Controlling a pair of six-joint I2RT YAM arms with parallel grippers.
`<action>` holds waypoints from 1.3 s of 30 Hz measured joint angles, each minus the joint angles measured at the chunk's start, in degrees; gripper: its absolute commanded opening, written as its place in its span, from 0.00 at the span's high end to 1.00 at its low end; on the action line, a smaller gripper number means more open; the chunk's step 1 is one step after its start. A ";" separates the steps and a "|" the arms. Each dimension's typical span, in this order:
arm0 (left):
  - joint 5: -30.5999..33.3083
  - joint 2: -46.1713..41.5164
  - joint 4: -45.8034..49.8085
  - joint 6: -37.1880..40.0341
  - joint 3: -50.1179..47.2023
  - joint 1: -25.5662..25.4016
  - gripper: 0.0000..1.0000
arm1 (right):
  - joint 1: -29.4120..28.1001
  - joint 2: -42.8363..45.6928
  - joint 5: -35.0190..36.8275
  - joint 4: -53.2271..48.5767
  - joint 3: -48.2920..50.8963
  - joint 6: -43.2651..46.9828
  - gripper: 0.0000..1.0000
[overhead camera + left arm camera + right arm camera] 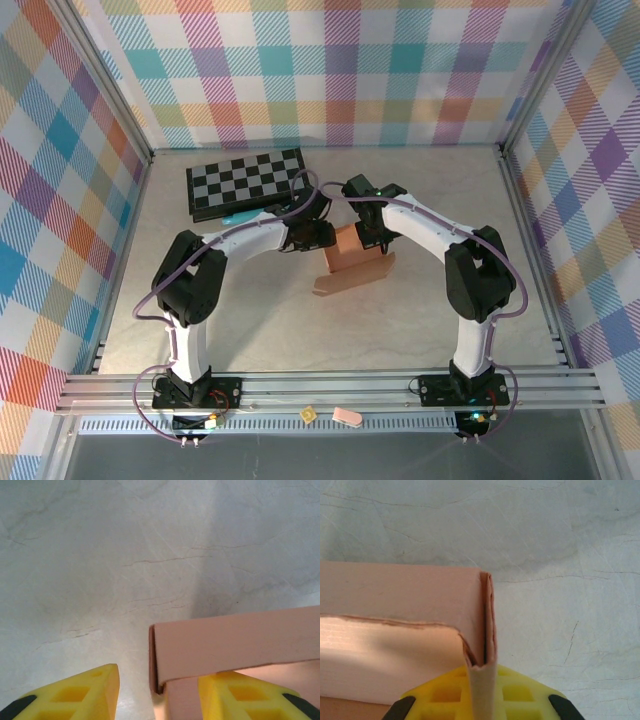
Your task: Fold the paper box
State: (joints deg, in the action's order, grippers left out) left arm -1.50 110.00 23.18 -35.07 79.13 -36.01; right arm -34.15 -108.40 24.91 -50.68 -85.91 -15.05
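The salmon-orange paper box (pixel 352 264) stands partly folded at the middle of the table, both grippers at its far end. My left gripper (pixel 322 238) is at the box's left side. In the left wrist view it (pixel 160 680) is open: a corner of the box (pixel 235 642) stands between the yellow fingers (pixel 87 695), close to the right one and apart from the left one. My right gripper (pixel 373 240) is at the box's right side. In the right wrist view it (pixel 483 674) is shut on an upright double wall of the box (pixel 405 597).
A black-and-grey chequered board (pixel 245 180) lies at the back left, just behind the left arm. A small tan block (pixel 307 413) and a pink piece (pixel 347 416) rest on the front rail. Plaid walls enclose the pale table (pixel 270 330).
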 measured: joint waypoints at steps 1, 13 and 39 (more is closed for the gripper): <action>-0.46 -0.02 -0.20 0.04 -0.15 0.24 0.57 | 0.00 -0.11 -0.02 0.00 0.00 -0.04 1.00; -3.91 -3.04 -2.23 -1.25 -6.29 -1.42 0.60 | 0.00 -0.85 -0.13 -0.46 -0.02 -0.63 1.00; -2.10 -0.96 -3.87 -4.79 -8.37 -5.51 1.00 | 0.00 -0.85 -1.03 -1.07 -0.04 -0.87 1.00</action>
State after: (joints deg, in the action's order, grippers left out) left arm -3.60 109.03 19.31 -39.86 70.76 -41.52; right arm -34.15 -109.25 23.88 -51.75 -85.95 -15.92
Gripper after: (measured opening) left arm 0.043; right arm 0.085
